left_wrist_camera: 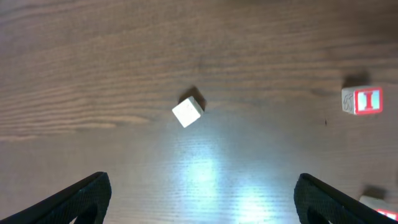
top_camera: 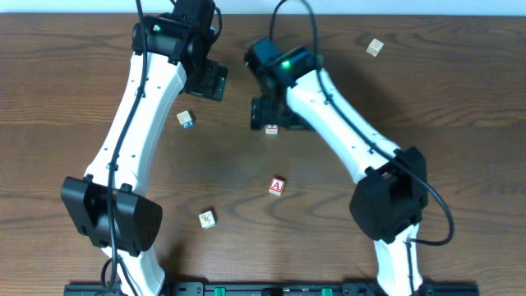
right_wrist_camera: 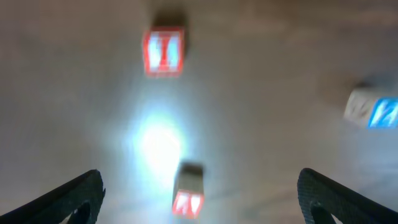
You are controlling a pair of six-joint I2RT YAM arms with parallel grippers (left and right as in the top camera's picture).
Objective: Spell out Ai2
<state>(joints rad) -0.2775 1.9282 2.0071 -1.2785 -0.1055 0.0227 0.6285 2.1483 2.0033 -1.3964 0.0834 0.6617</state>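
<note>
Several small letter blocks lie on the wooden table. A red A block lies in the middle and also shows between the fingers in the blurred right wrist view. A red-faced block lies just below my right gripper, and sits on the table far ahead of its open fingers in the right wrist view. A blue-marked block shows at that view's right. My left gripper is open and empty, above a white block and a red I block.
A block with a dark marking lies near the front. A plain block lies at the far right back. Part of another block shows at the left wrist view's bottom right corner.
</note>
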